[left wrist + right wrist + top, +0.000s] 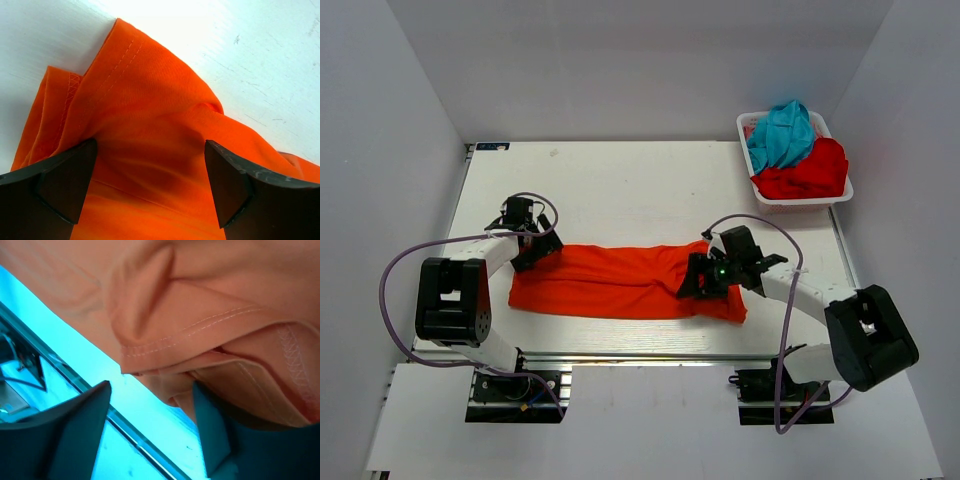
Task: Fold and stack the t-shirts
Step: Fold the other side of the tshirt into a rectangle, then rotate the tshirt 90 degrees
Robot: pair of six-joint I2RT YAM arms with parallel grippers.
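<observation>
An orange-red t-shirt (620, 280) lies folded into a long strip across the near part of the table. My left gripper (535, 250) stands open over the strip's left end. In the left wrist view the shirt (150, 110) fills the gap between the spread fingers (65, 185), and the left gripper (150, 185) holds nothing. My right gripper (698, 280) is at the strip's right part, also open. In the right wrist view the shirt's stitched hem (200, 330) lies just beyond the right gripper (150, 425), with a fold beside the right finger (215, 435).
A white basket (798, 203) at the back right holds a teal-blue t-shirt (782, 135) on a deeper red t-shirt (812, 172). The table's front edge rail (640, 355) runs just below the strip and shows between the right fingers as a rail (135, 440).
</observation>
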